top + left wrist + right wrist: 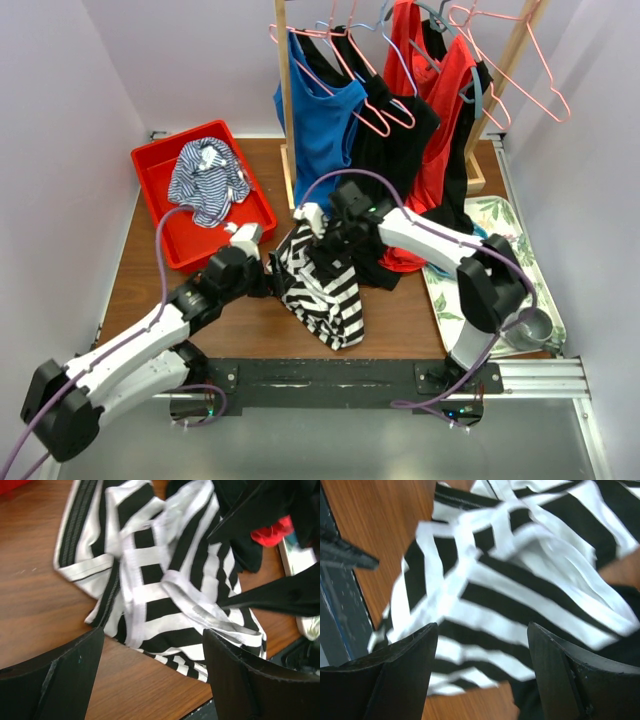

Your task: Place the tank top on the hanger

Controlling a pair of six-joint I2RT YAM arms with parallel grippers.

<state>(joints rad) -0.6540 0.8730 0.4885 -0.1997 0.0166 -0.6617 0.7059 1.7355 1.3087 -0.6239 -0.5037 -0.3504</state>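
Diagonally, tank top (335, 300) runs far-left to near-right.

- tank top (325, 290) is rocking bold black and white stripes
- bin (150, 165) is looking bright red
- crumpled top (207, 180) is showing thin blue-and-white stripes
- table (140, 280) is showing warm brown wood grain

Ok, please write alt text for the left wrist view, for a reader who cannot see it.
A black-and-white striped tank top lies crumpled on a wooden table, with the open left gripper above it, holding nothing. Black cloth and red cloth show at the upper right.
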